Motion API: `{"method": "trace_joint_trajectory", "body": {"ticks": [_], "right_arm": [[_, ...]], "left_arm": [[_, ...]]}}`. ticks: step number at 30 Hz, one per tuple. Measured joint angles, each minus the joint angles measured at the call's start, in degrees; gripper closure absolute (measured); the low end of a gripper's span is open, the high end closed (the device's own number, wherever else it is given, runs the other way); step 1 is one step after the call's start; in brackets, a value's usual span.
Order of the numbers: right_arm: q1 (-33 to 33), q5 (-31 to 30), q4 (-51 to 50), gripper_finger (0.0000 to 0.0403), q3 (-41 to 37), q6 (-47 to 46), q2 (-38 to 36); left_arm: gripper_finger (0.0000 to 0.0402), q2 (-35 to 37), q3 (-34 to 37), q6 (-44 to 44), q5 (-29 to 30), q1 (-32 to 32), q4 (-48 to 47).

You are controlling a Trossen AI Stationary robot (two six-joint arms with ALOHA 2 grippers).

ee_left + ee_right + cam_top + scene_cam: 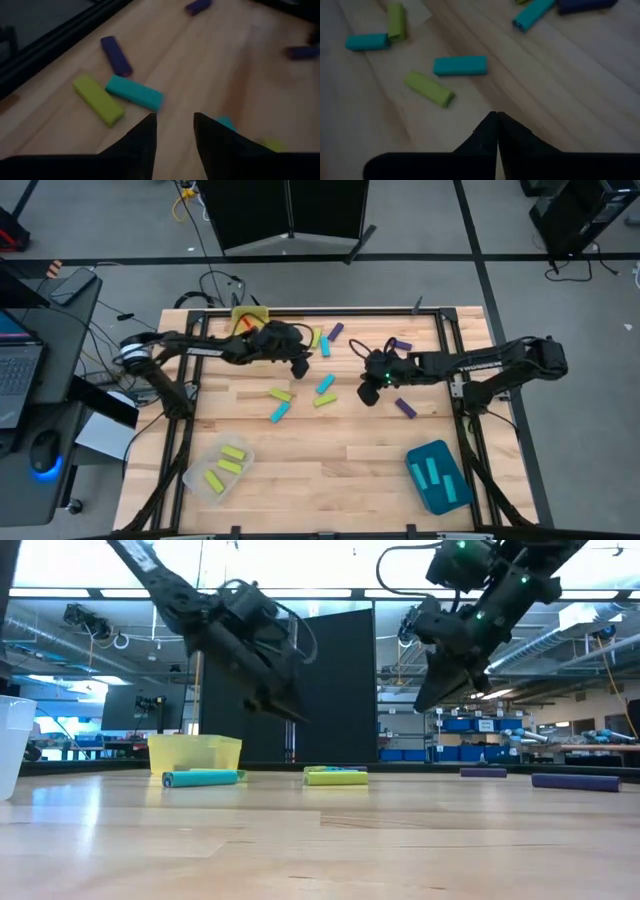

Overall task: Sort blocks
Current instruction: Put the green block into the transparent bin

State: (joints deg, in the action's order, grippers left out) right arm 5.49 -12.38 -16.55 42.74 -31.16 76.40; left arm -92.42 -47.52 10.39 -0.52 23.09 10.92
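Right hand hovering clenched, empty; left hand half-spread. Teal bin and clear bin partly filled; loose blocks beyond both, waiting on desk.

No text, label or number is readable anywhere here.

Pale wooden plank desk, translucent yellow plastic bin stood at its far edge, clear plastic bin and teal plastic bin sat near its front corners, open laptop lay on a side table.
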Motion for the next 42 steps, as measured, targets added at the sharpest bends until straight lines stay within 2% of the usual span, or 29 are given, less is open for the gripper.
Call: {"method": "trace_joint_trajectory", "body": {"ticks": [6, 11, 16, 21, 30, 37, 42], "right_arm": [[1.63, -0.03, 1.30, 0.0350, -0.77, 1.53, 0.00], [1.26, -0.07, 2.11, 0.0358, -0.77, 2.80, 0.00], [0.55, -0.09, 3.81, 0.0372, -0.77, 3.40, 0.00], [-0.15, -0.14, 5.20, 0.0380, -0.77, 3.96, 0.00], [-0.67, -1.25, 5.80, 0.0379, -0.77, 3.76, 0.00], [-0.72, -1.25, 5.85, 0.0378, -0.77, 2.86, 0.00], [-1.04, -1.22, 6.31, 0.0380, -0.77, 2.84, 0.00]], "left_arm": [[0.0203, -9.14, -5.98, 3.41, 4.99, 1.43, -0.14], [0.0153, -14.82, -9.28, 5.90, 8.17, 2.73, -0.13], [0.0125, -19.23, -11.37, 7.07, 9.56, 3.65, -0.28], [0.0121, -19.64, -12.61, 7.24, 12.92, 3.42, 0.31], [0.0131, -19.94, -12.55, 7.11, 13.71, 3.56, -0.40], [0.0136, -20.61, -17.67, 6.91, 14.55, 3.56, -12.62], [0.0137, -22.73, -21.64, 5.70, 14.90, 3.94, -16.28]]}}
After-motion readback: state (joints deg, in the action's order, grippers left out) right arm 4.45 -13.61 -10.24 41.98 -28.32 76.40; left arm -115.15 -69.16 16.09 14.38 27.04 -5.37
